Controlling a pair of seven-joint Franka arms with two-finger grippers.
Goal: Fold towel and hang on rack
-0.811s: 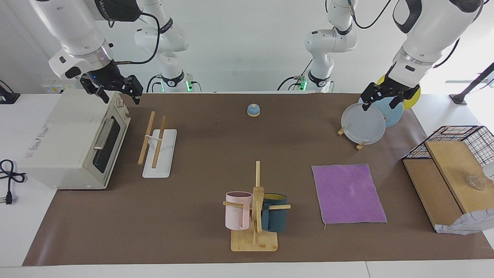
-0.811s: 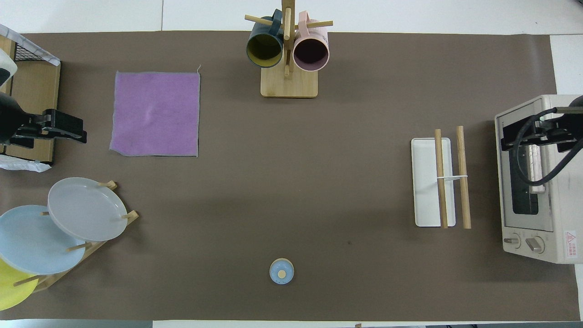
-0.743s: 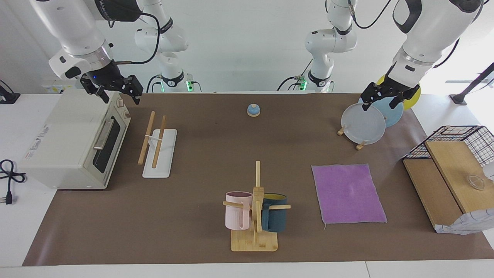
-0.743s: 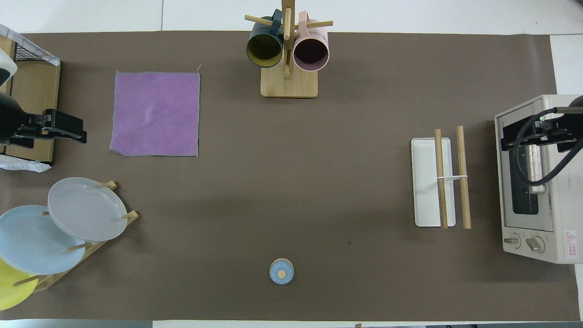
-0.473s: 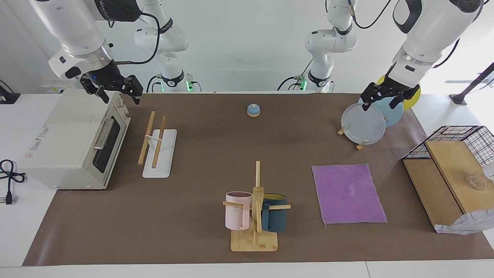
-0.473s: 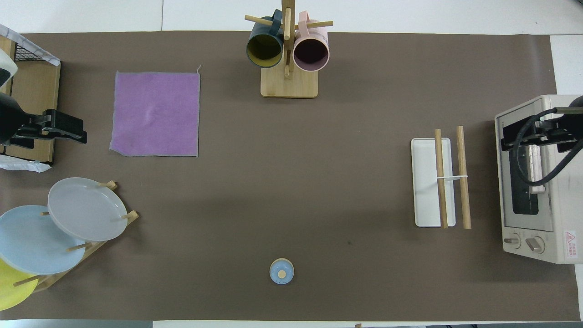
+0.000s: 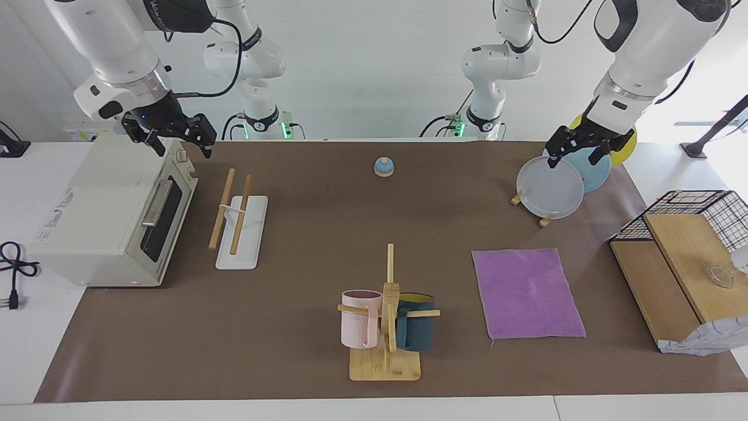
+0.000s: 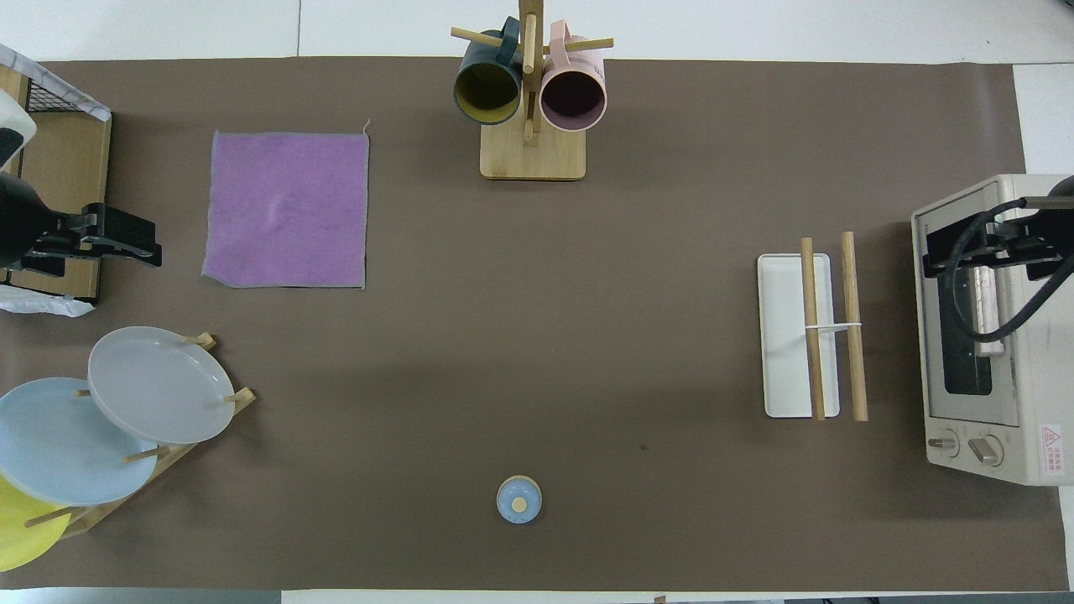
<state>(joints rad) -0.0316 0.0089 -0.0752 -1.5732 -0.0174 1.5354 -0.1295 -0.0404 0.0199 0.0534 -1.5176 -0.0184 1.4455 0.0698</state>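
Note:
The towel (image 7: 527, 292) (image 8: 287, 210) lies flat and spread out on the brown mat, purple face up, toward the left arm's end of the table. The rack (image 7: 236, 219) (image 8: 810, 335), two wooden rods over a white base, stands toward the right arm's end beside the toaster oven. My left gripper (image 7: 574, 156) (image 8: 138, 243) hangs open in the air, off the towel's edge toward the left arm's end, holding nothing. My right gripper (image 7: 182, 147) (image 8: 965, 252) hangs open and empty over the toaster oven.
A toaster oven (image 7: 111, 213) stands at the right arm's end. A mug tree (image 7: 387, 316) with a pink and a dark blue mug stands beside the towel. A plate stand (image 7: 550, 187), a wire basket with wooden boards (image 7: 684, 263) and a small blue bell (image 7: 383, 167) are also here.

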